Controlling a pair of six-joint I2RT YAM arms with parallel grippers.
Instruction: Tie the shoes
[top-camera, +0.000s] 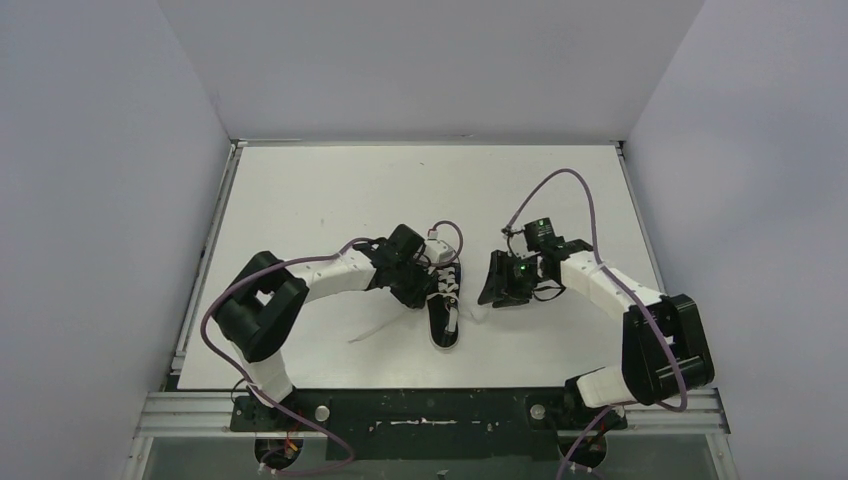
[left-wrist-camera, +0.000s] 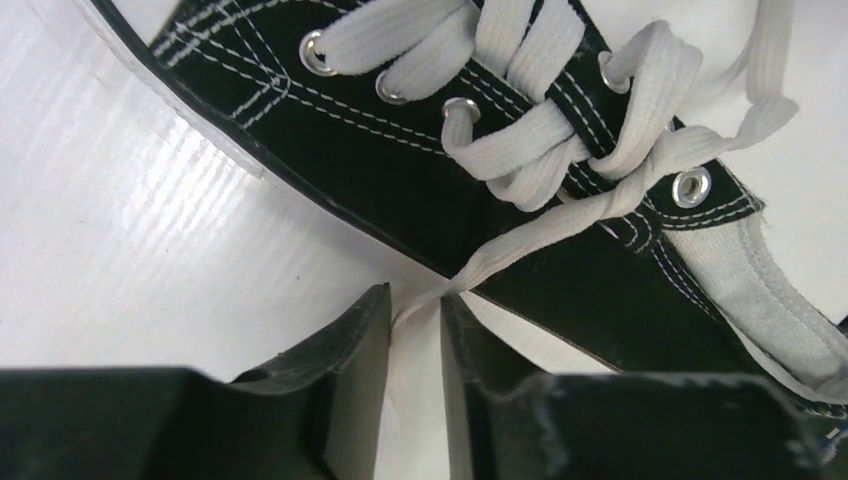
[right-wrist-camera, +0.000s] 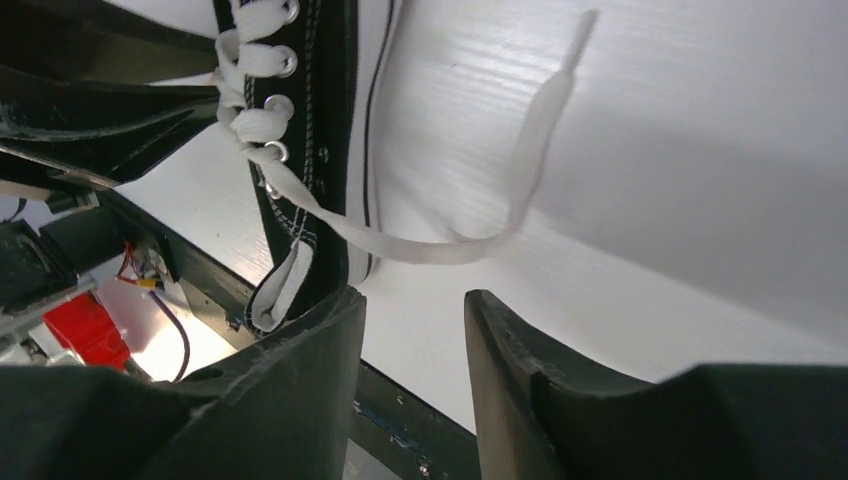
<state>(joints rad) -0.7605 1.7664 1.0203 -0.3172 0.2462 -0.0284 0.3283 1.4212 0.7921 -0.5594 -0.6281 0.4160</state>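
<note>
— Whereabouts of the sneaker (top-camera: 445, 335)?

— Near the middle of the table (top-camera: 330, 200), flat on its sole. Toe toward 12 o'clock, heel toward 6, seen from above.

— And the left gripper (left-wrist-camera: 415, 300)?

— Tucked in at the sneaker's 9 o'clock, just beside the upper eyelets. Closed to a narrow gap, about to pinch the lace (left-wrist-camera: 560, 215). Running from the top eyelets down to the fingertips. Past them, trailing loose over the table toward 8 o'clock.

— The right gripper (right-wrist-camera: 412, 300)?

— At the sneaker's 3 o'clock, near but apart. Spread wide, holding nothing.

— Any sign of the other lace (right-wrist-camera: 535, 140)?

— Slack on the table, just ahead of those spread fingers. Out from the top eyelet on that side, bending away, then, in the right wrist view, running up toward 1 o'clock with its tip lying free.
</note>
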